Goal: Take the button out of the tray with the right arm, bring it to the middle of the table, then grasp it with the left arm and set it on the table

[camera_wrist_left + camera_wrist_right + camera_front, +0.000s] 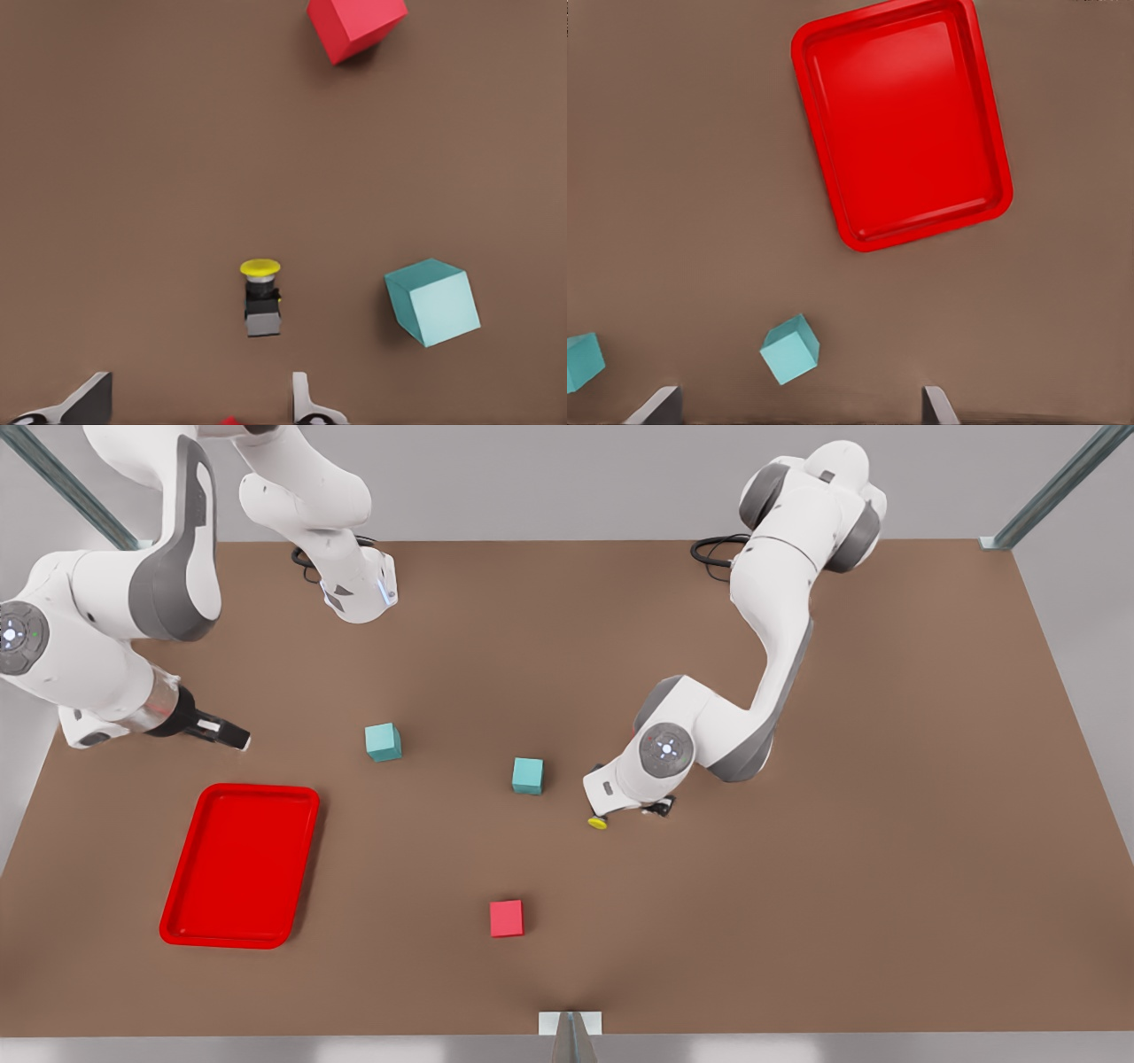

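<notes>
Red cube (506, 919) sits closest to the front edge, well apart from the action, so ignore it. Button (261, 301) is out of the tray (239, 865) and on the table (886, 824) near the middle, at the front view's right of the nearer teal cube (527, 775). Its yellow cap points away from the left gripper (631, 808); I can't tell whether it stands upright or lies on its side. That gripper hangs low just beside the button, jaws spread wide and holding nothing. In the left wrist view the button lies ahead of the fingertips (299, 390), not between them, and nearer one finger than the other. I read this as the left-arm stage, with the grasp not closed. To do it well, you should advance until the dark body, not the cap, sits between the pads. Shift sideways so it is centred, and line the jaws across the flat sides of the body. Close slowly, since a part this small will likely skid or flip on an off-centre pinch. Keep away from the nearer teal cube. Right gripper (232, 735) waits over the table just beyond the tray's far rim, near the other teal cube (383, 741), jaws wide and holding nothing; leave it parked.
</notes>
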